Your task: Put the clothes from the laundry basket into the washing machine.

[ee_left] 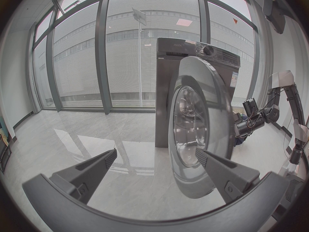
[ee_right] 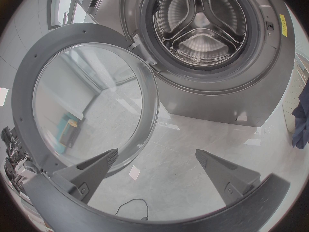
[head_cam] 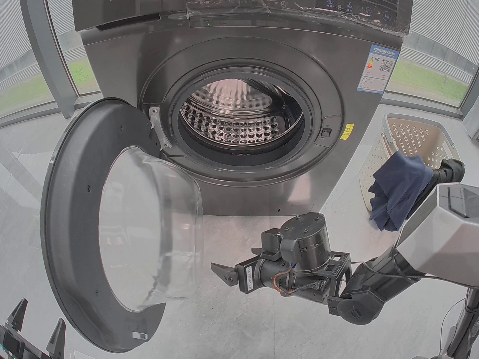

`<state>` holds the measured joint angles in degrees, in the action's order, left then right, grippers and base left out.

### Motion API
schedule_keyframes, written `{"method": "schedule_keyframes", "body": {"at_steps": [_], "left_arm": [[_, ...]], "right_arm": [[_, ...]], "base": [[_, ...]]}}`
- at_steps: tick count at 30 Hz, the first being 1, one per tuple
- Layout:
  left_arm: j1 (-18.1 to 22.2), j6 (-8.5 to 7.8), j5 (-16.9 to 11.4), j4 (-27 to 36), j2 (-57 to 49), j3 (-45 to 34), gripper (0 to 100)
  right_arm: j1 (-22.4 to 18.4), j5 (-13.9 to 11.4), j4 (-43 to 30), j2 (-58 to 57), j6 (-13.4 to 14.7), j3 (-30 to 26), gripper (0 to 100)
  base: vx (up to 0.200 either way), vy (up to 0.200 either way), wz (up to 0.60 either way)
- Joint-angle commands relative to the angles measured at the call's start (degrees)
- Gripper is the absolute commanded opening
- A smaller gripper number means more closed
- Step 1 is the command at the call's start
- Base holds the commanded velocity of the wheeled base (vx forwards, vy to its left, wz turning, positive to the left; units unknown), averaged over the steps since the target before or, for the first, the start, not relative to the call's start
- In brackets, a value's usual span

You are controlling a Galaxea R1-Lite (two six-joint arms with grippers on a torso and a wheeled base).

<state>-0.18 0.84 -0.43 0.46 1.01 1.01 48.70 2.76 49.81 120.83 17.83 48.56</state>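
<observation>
While the washing machine [head_cam: 239,195] stands open and empty, my right claw [head_cam: 222,273] is low before it, spread apart. Blue clothes [head_cam: 399,188] hang on the laundry basket [head_cam: 424,138] beside it; I think I must grab them next.

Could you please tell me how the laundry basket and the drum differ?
The laundry basket is pale plastic; the drum is shiny metal. The basket has a dark blue garment draped over its rim; the drum shows no clothes. Both have perforated walls.
</observation>
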Motion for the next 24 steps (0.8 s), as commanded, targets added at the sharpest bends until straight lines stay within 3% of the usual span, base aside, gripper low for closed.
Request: {"method": "schedule_keyframes", "body": {"at_steps": [1, 5, 20, 24], "left_arm": [[0.01, -0.05, -0.19, 0.06, -0.40, -0.75, 100], [0.01, -0.05, -0.19, 0.15, -0.40, -0.75, 100], [0.01, 0.04, -0.19, 0.06, -0.40, -0.75, 100], [0.01, 0.04, -0.19, 0.06, -0.40, -0.75, 100]], "right_arm": [[-0.45, -0.03, 0.02, 0.37, -0.08, 0.40, 100], [-0.45, -0.03, 0.02, 0.98, 0.01, 1.28, 100], [4.03, 0.41, 0.11, 12.85, 0.36, 19.74, 100], [3.77, 0.50, 0.99, 12.67, 1.15, 20.79, 100]], "base": [[-0.200, 0.000, 0.00], [-0.200, 0.000, 0.00], [0.000, 0.000, 0.00], [0.000, 0.000, 0.00]]}}
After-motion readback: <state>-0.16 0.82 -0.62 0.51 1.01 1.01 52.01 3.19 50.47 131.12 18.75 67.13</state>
